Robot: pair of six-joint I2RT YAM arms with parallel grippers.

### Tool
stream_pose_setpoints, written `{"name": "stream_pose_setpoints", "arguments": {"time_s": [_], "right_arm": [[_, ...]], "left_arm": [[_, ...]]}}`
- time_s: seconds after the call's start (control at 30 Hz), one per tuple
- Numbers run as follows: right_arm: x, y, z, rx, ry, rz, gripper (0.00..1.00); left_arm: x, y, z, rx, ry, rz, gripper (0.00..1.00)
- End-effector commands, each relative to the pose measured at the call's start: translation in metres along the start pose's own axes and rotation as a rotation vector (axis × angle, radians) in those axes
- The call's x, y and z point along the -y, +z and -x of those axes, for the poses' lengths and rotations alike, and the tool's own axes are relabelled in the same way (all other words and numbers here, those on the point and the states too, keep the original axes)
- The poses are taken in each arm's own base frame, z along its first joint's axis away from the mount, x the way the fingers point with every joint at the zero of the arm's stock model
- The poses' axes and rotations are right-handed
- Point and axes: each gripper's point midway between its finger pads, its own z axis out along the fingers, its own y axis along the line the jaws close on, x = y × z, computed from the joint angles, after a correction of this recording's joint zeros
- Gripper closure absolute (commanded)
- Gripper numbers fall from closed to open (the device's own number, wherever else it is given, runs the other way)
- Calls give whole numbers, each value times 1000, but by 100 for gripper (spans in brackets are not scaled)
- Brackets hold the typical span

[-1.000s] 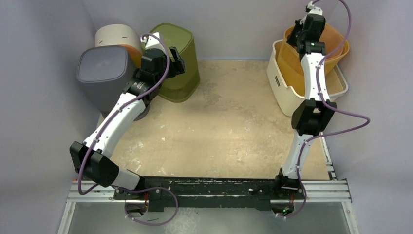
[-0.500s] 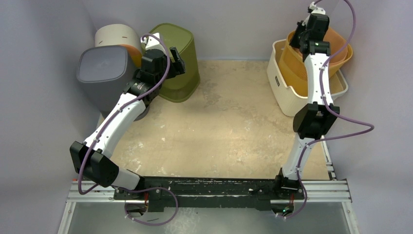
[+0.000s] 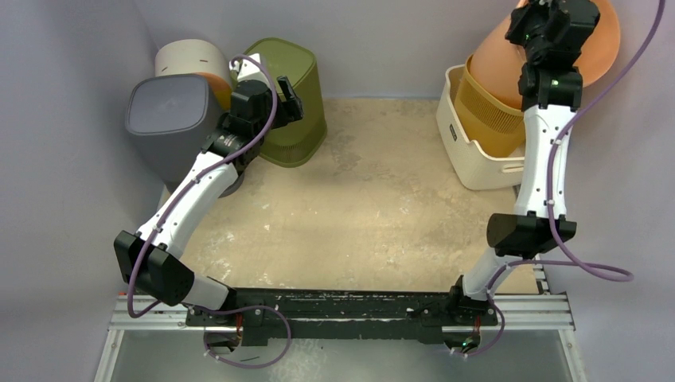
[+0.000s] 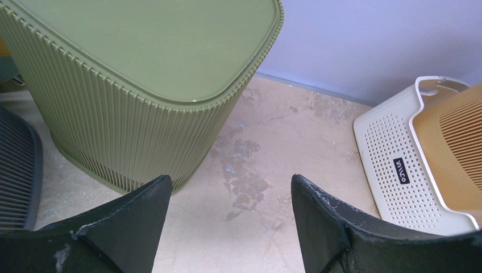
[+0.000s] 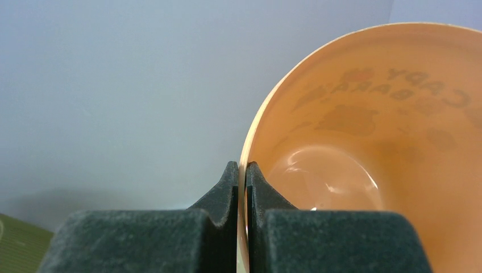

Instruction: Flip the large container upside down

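Note:
The large container, a smooth orange round tub point(image 3: 598, 38), hangs tilted in the air above the back right corner. My right gripper point(image 3: 548, 16) is shut on its thin rim point(image 5: 245, 170), one finger outside and one inside. The right wrist view looks into its glossy inside point(image 5: 364, 142), which has faint lettering on the wall. My left gripper point(image 3: 290, 99) stands open at the back left, beside an olive ribbed bin point(image 3: 290, 99) that sits bottom up. Nothing is between its fingers point(image 4: 227, 210), only bare tabletop.
A white perforated basket point(image 3: 470, 163) holding an amber ribbed basket point(image 3: 487, 119) stands under the lifted tub; both show in the left wrist view, white point(image 4: 392, 165) and amber point(image 4: 455, 142). A grey bin point(image 3: 171, 111) and a cream round tub point(image 3: 191, 56) stand at the far left.
My right arm has stretched up and back, lifting the orange container out of the baskets and tilting it. The left arm has not moved.

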Motion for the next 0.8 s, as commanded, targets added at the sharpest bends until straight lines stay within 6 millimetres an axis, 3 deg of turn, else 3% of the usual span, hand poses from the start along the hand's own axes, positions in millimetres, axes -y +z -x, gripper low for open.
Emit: {"name": "stream_pose_setpoints", "arguments": {"time_s": [0.0, 0.17, 0.37, 0.5, 0.77], "right_arm": [[-27, -47, 112, 326, -49, 111, 100], [-49, -87, 148, 423, -71, 215, 100], [-70, -124, 168, 482, -79, 324, 100], [-102, -138, 158, 452, 13, 523, 100], [-165, -167, 110, 294, 156, 811, 100]], "left_arm": [[12, -17, 30, 79, -24, -43, 26], [14, -23, 42, 103, -17, -42, 26], [19, -35, 64, 150, -33, -50, 26], [19, -47, 83, 192, -33, -34, 26], [2, -77, 119, 306, -30, 60, 26]]}}
